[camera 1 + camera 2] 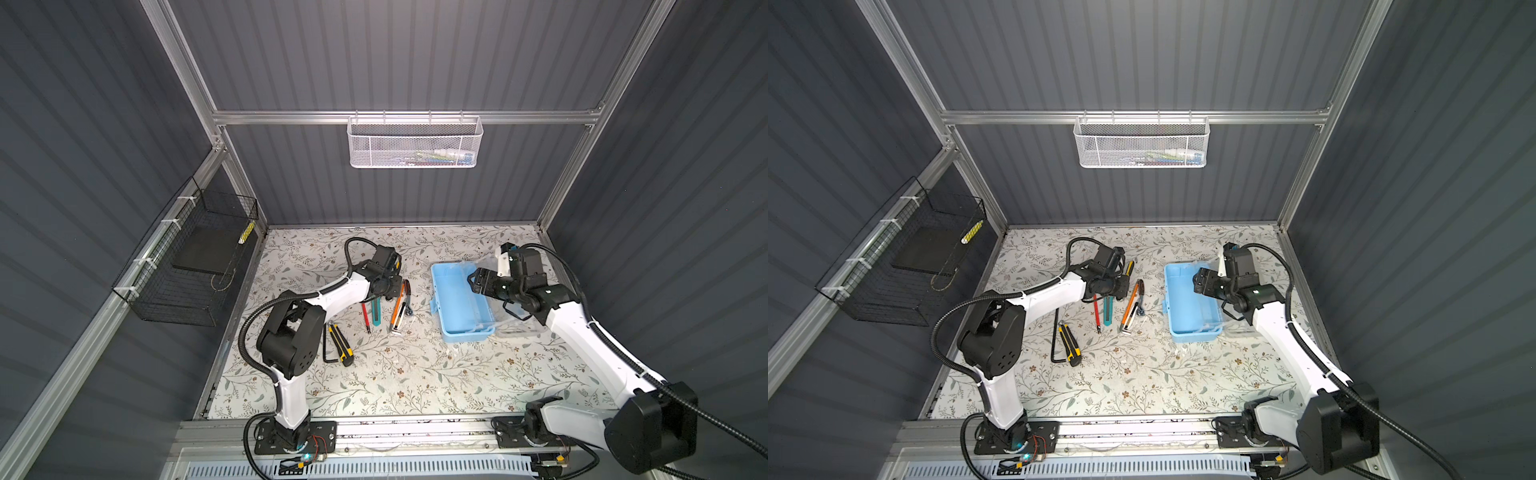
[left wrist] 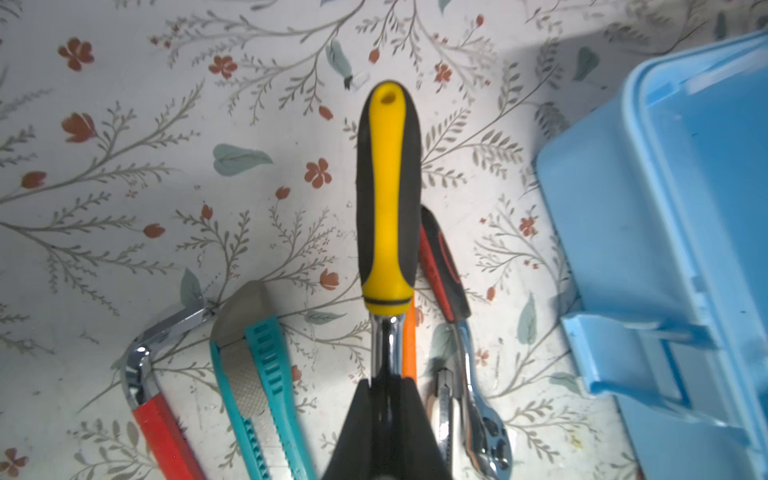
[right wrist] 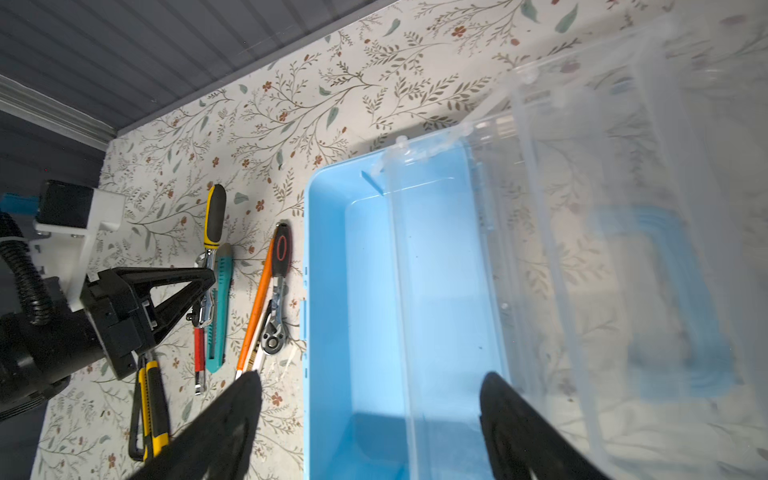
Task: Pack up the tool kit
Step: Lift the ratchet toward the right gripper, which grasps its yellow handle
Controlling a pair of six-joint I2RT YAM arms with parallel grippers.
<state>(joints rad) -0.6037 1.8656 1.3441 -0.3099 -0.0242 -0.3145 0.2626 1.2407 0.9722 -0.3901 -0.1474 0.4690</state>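
Note:
The light blue box (image 1: 467, 334) (image 1: 1196, 336) (image 3: 324, 291) stands open at the right of the mat, empty. Its clear lid (image 3: 623, 208), with the blue handle (image 3: 681, 299), is folded back to the right. My right gripper (image 1: 473, 282) (image 3: 372, 380) hangs open over the box. My left gripper (image 1: 390, 291) (image 2: 388, 382) is shut on the chrome shaft of a yellow-and-black-handled tool (image 2: 388, 187) (image 3: 216, 216). A teal utility knife (image 2: 257, 374), a red-handled tool (image 2: 162, 432), an orange tool (image 1: 398, 307) and a ratchet (image 2: 469, 374) lie beside it.
A yellow-black utility knife (image 1: 341, 345) and a black hex key (image 1: 326, 349) lie nearer the left arm's base. A white mesh basket (image 1: 415, 143) hangs on the back rail. A black wire basket (image 1: 187, 266) hangs on the left wall.

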